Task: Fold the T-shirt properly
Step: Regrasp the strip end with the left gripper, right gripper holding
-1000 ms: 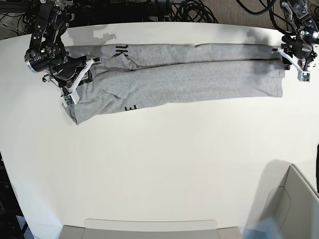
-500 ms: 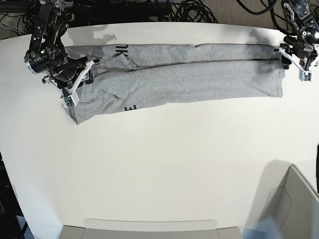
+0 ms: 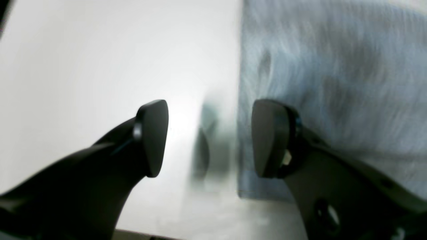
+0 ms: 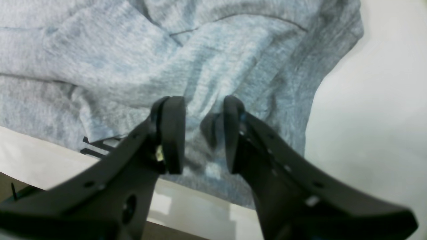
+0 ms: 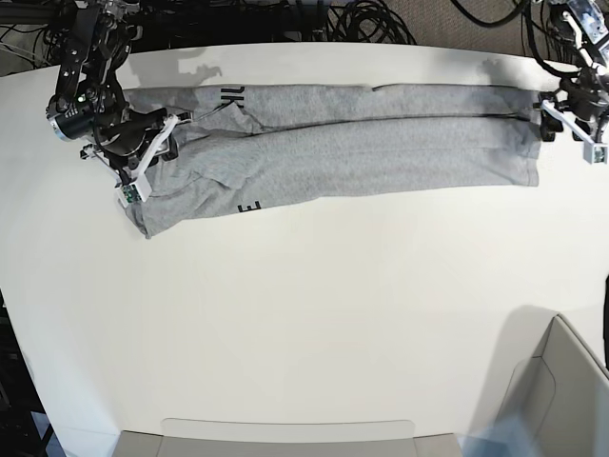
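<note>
Your left gripper (image 3: 208, 138) gapes empty beside the shirt (image 5: 381, 143) hem; your right gripper (image 4: 203, 133) (half-open, holding nothing) straddles a wrinkle — pinch both layers squarely.

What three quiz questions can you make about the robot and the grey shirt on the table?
1. True or false: the T-shirt lies in a long band across the far side of the table.
2. Which gripper is over the cloth, with fabric showing between its jaws?
A. left gripper
B. right gripper
3. Fill in: in the left wrist view, only bare table and a shadow show between the left gripper's jaws, and one fingertip overlaps the shirt's ____.

Key:
1. True
2. B
3. edge
</note>
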{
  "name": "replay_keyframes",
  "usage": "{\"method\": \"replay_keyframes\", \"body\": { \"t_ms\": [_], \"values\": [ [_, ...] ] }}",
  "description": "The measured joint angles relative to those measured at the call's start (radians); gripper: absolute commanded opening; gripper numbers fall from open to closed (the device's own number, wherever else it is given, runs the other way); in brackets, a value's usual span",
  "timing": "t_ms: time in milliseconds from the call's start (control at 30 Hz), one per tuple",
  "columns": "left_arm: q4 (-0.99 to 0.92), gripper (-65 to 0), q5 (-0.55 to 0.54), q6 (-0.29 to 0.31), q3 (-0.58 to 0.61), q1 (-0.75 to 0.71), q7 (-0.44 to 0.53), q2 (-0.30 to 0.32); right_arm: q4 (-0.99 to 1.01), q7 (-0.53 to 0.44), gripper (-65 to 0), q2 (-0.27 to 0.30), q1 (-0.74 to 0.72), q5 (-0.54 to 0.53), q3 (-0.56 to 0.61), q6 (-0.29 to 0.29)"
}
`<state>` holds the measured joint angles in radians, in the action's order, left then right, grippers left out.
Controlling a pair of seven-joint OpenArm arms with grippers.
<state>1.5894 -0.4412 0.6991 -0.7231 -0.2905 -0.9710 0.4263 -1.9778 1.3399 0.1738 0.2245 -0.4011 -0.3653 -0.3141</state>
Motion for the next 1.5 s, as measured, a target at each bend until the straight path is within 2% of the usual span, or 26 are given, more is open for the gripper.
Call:
{"method": "replay_keyframes", "body": {
  "t_ms": [100, 233, 333, 467, 733, 933, 1133, 1267, 1467, 1500],
  "values": [
    [-0.073, -25.6, -0.153, -0.002, -0.006, 0.009, 0.001, 0.074, 0.000, 0.000, -45.0, 0.000, -0.001, 0.000, 0.001, 0.000],
    [-0.187, -25.8, -0.290, -0.002, 0.001, -0.012, -0.016, 0.115, 0.000, 0.000, -45.0, 0.000, -0.001, -0.001, 0.001, 0.000],
    [-0.200, -25.9, -0.285, -0.003, 0.064, -0.029, 0.001, 0.127, 0.000, 0.000, -45.0, 0.000, 0.000, -0.001, 0.001, 0.000],
    [-0.206, -25.9, -0.294, -0.001, 0.159, -0.021, 0.049, 0.109, 0.000, 0.000, -45.0, 0.000, 0.000, -0.001, 0.001, 0.000],
    [-0.289, -25.9, -0.293, -0.007, 0.168, -0.024, 0.075, 0.121, 0.000, 0.000, -45.1, -0.001, 0.000, 0.000, 0.001, 0.000],
    [-0.330, -25.9, -0.321, -0.002, 0.248, -0.016, 0.175, 0.129, 0.000, 0.002, -45.1, -0.001, -0.014, -0.003, 0.002, 0.000],
    [-0.352, -26.5, -0.332, 0.004, 0.309, -0.016, 0.200, 0.141, 0.000, 0.003, -45.1, 0.000, -0.014, 0.000, 0.002, 0.000],
    [-0.330, -34.4, -0.331, -0.004, 0.338, -0.027, 0.210, 0.141, 0.000, 0.003, -45.1, 0.000, -0.014, 0.000, 0.002, 0.000],
    [-0.307, -62.7, -0.336, -0.002, 0.370, -0.036, 0.195, 0.136, 0.000, 0.003, -45.1, 0.000, -0.014, 0.000, 0.000, 0.000],
    [-0.327, -64.2, -0.350, 0.008, 0.369, -0.036, 0.196, 0.139, 0.000, 0.003, -45.1, 0.000, -0.014, 0.000, -0.001, 0.000]
  ]
}}
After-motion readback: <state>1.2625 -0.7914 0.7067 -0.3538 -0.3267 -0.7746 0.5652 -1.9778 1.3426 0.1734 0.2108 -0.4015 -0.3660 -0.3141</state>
